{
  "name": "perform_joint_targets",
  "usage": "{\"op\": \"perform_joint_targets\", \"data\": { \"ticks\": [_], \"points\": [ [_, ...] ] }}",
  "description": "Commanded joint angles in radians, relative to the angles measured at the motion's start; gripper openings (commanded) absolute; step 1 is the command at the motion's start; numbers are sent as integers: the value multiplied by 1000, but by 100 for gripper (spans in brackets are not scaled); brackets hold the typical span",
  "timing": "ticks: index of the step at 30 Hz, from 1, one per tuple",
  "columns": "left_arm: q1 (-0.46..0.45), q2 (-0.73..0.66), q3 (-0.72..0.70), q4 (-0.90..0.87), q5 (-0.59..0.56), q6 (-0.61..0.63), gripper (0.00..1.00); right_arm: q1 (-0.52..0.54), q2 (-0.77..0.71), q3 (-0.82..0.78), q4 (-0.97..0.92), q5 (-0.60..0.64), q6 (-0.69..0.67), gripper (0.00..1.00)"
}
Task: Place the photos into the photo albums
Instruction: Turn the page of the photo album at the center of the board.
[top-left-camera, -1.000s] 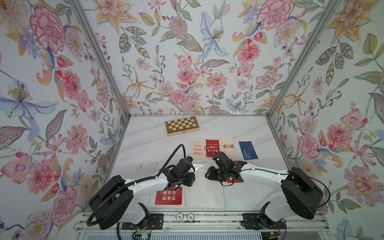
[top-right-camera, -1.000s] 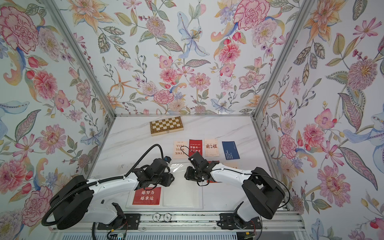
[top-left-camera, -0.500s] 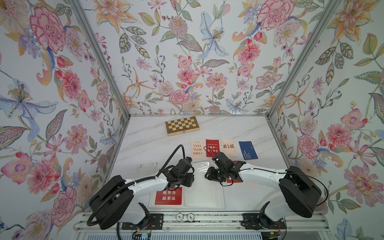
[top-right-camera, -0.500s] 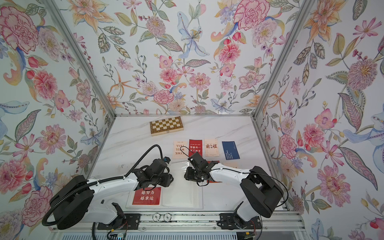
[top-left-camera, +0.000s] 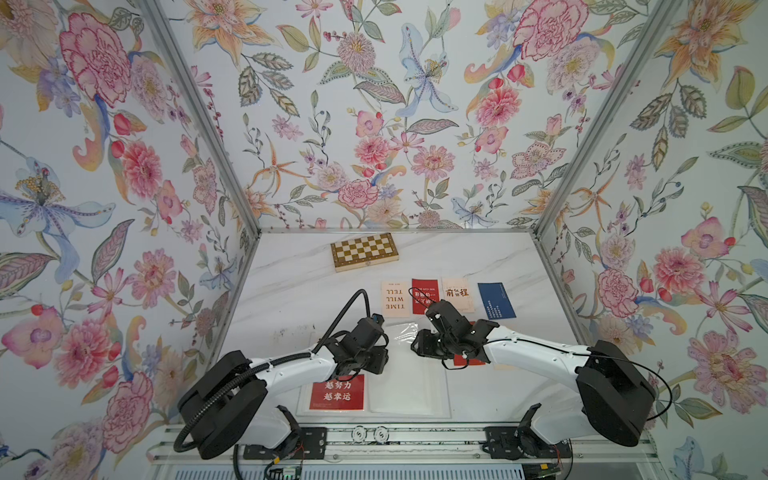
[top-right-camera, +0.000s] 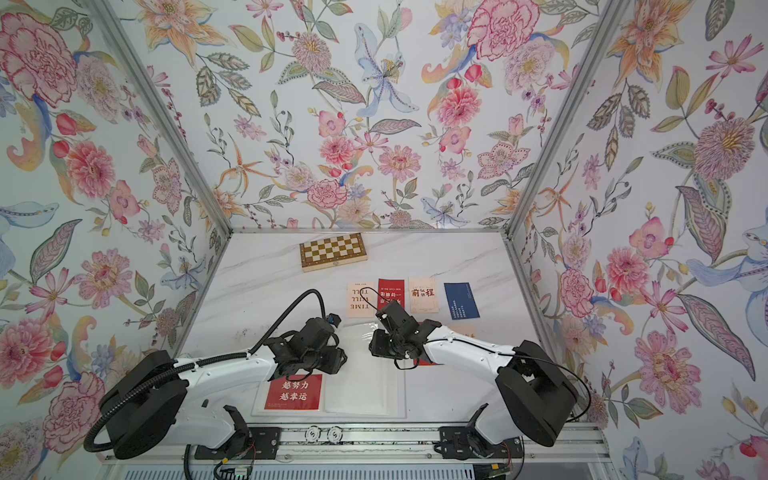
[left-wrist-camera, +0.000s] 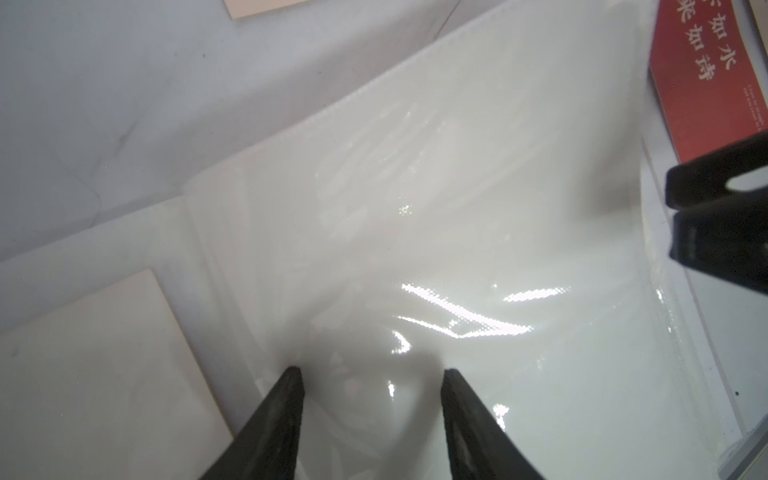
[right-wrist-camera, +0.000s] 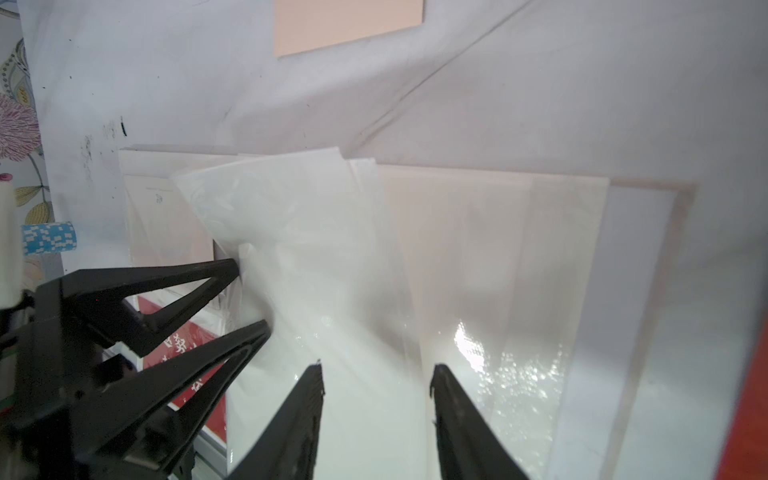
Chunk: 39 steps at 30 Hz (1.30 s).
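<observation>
Nearest, lying open: photo album (top-left-camera: 409, 395), one red photo (top-left-camera: 337, 392) sleeved on its left-arm side. Over it, left gripper (left-wrist-camera: 370, 374) and right gripper (right-wrist-camera: 376, 374), both half spread, clamping nothing, rumpled sleeve page (right-wrist-camera: 299, 216) under the tips. Beyond, row of four loose photos (top-left-camera: 457, 293); farthest, chessboard box (top-left-camera: 364, 251).

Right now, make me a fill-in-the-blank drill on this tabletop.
The chessboard box lies behind a row of ___ cards.
The row's end opposite the TIME WILL TELL card is ___.
The sleeved card in the photo album is ___.
Left gripper and right gripper both stand ___.
Missing: four; navy blue; red; open.
</observation>
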Motion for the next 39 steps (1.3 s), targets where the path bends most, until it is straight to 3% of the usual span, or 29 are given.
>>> {"op": "perform_joint_targets", "data": {
  "ticks": [1,32,39],
  "points": [
    [10,0,-26,-48,13,-2,52,16,-2,23,-19,11,-20,45],
    [10,-14,-37,-49,14,-4,52,18,98,7,50,-50,-33,45],
    [10,-19,-31,-49,17,-3,52,32,113,5,131,-143,-34,44]
  ]
}}
